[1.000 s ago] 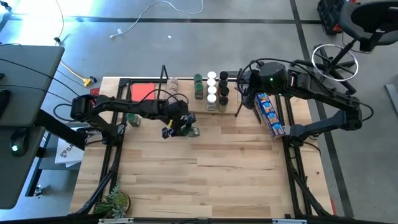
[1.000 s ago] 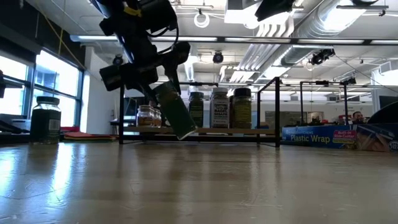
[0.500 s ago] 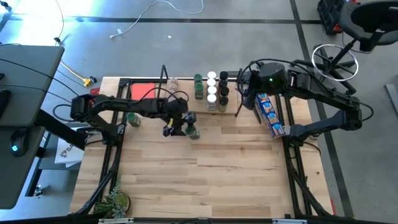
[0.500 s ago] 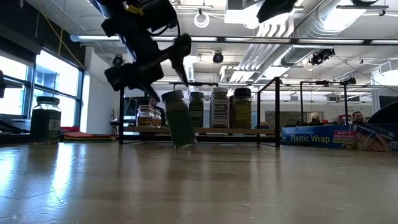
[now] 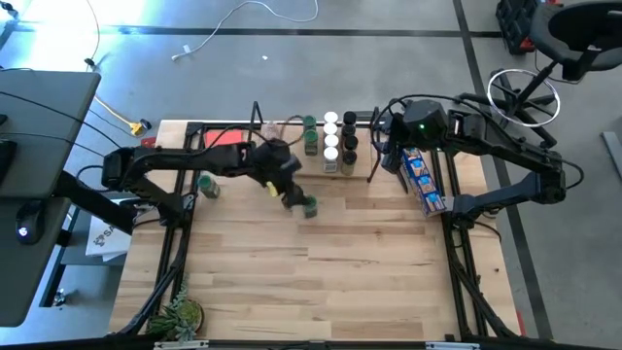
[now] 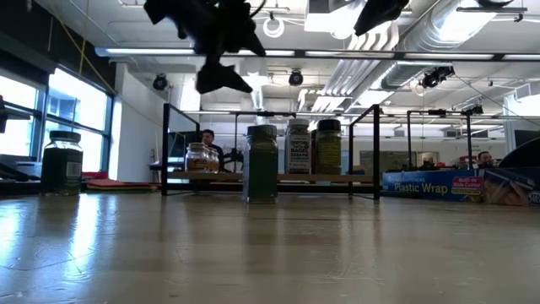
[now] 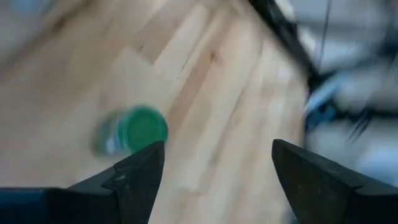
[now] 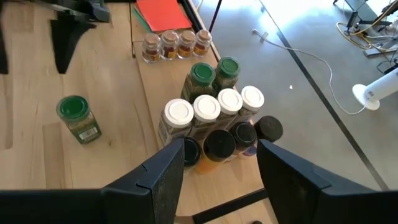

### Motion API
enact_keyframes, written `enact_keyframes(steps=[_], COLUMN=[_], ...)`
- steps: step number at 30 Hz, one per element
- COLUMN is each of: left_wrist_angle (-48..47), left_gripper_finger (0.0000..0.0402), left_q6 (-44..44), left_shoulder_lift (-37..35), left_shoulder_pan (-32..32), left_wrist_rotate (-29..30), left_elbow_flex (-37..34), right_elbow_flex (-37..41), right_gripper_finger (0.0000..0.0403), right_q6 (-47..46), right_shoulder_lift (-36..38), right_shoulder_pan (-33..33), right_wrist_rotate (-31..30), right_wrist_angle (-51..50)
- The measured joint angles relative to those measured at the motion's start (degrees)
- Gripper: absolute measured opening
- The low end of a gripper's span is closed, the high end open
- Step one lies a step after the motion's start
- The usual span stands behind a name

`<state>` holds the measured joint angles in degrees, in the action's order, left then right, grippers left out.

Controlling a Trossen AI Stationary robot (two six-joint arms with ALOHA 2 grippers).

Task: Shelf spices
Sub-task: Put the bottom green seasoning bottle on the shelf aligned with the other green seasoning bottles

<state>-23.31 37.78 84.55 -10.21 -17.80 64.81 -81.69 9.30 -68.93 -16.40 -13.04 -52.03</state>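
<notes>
Where visible, four white-lidded jars

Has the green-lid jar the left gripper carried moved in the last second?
Yes. The green-lid jar went from tilted beside the shelf to upright on the table, right of there.

The wooden table serves as landmark: a red card lies flat at its far edge toward the left, with a green sheet peeking out beneath it in the right wrist view, and a long blue printed packet lies along its right edge — in the low view its side reads "Plastic Wrap". A small green potted plant sits at the table's near left corner. Beyond the far edge, on the grey floor, a white cable trails — and a dark office chair stands off the table's far right corner.
</notes>
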Motion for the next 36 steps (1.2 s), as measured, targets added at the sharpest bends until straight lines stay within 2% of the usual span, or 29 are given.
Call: enact_keyframes(steps=[3, 6, 9, 12, 17, 22, 28, 33, 36], left_wrist_angle=[-3.1, -8.6, -13.3, -15.8, -12.2, -7.3, -10.2, -11.1, -10.2], left_gripper_finger=[0.0293, 0.0293, 0.0293, 0.0293, 0.0293, 0.0293, 0.0293, 0.0293, 0.0293], left_q6=[-22.4, -37.8, -46.4, -50.0, -46.5, -38.3, -35.4, -30.3, -24.3], left_shoulder_lift=[2.9, 6.2, 9.8, 13.8, 18.7, 18.7, 16.8, 13.8, 11.8], left_shoulder_pan=[1.0, 1.5, 1.6, 1.6, 2.1, 4.6, 9.9, 13.1, 14.0], left_wrist_rotate=[1.8, 6.5, 10.4, 10.9, 10.8, 10.5, 4.7, 7.3, 12.0], left_elbow_flex=[2.6, 4.5, 4.9, 4.9, 4.9, 4.9, 5.0, 4.9, 4.9], right_elbow_flex=[0.0, 0.0, 0.0, 0.0, 0.0, 0.0, 0.0, 0.0, 0.0], right_gripper_finger=[0.0197, 0.0197, 0.0197, 0.0197, 0.0197, 0.0197, 0.0197, 0.0197, 0.0197], right_q6=[0.1, 0.2, -1.3, -3.5, -7.7, -9.5, -9.5, -9.4, -9.4], right_shoulder_lift=[0.0, 0.3, 1.0, 2.2, 4.5, 6.4, 7.2, 7.1, 7.1], right_shoulder_pan=[0.0, 0.0, 0.0, 0.0, 0.0, 0.0, 0.0, 0.0, 0.0], right_wrist_rotate=[0.0, 0.0, 0.0, 0.0, -0.1, -0.3, -0.4, -0.5, -0.5], right_wrist_angle=[-0.7, -2.1, -4.0, -5.3, -6.0, -6.0, -6.0, -5.8, -5.8])
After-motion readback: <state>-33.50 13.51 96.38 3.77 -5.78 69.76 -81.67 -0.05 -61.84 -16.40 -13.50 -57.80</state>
